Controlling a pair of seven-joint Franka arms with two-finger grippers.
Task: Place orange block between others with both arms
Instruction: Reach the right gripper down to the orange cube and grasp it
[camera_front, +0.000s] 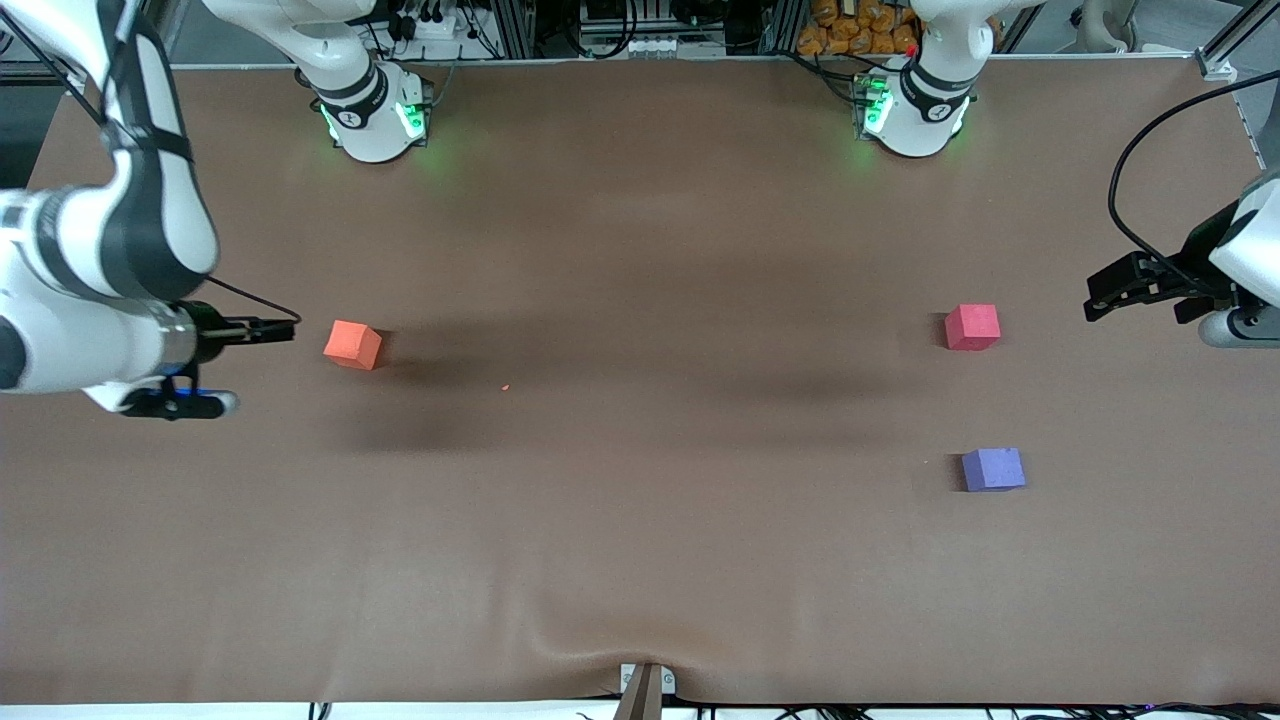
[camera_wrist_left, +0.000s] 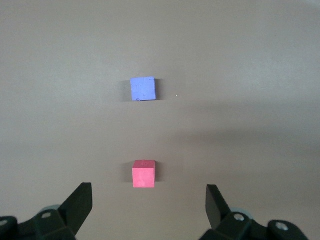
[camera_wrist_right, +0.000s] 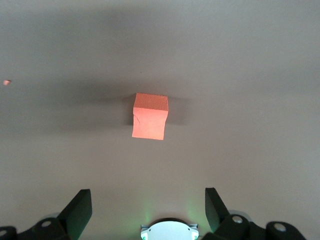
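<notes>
Brown worktop: both jaws gape empty, right gripper beside the orange block, likely light, squashy foam best pinched across flat sides.

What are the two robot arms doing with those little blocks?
Nothing is being held yet. The right gripper hangs with jaws open beside the orange block, at the right arm's end of the table. The left gripper, jaws open too, is up near the red-pink block. The blue-purple block sits nearer the front camera, with a gap between those two.
</notes>
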